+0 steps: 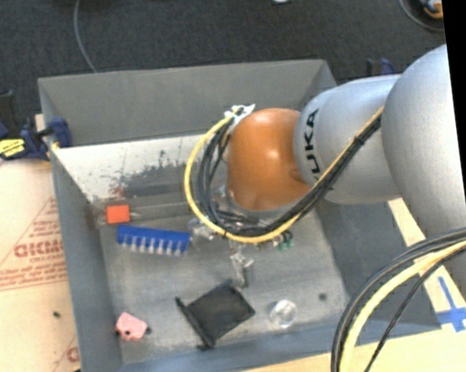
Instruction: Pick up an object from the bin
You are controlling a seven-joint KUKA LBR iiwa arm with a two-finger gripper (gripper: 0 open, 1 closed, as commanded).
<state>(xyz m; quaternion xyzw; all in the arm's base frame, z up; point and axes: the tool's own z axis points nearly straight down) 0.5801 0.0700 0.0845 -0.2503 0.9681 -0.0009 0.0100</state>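
My gripper hangs below the orange wrist cover, near the middle of the bin. It is just above the upper right corner of a flat black rectangular piece that lies on the bin floor towards the front. A blue comb-like strip with teeth lies to the gripper's left. A small clear round thing rests on the floor to the front right of the gripper. Nothing shows in the gripper's grasp.
A small orange-red block sits at the back left by the sloped wall. A pink piece lies in the front left corner. The arm and its cables cover part of the bin's right half, mostly towards the back.
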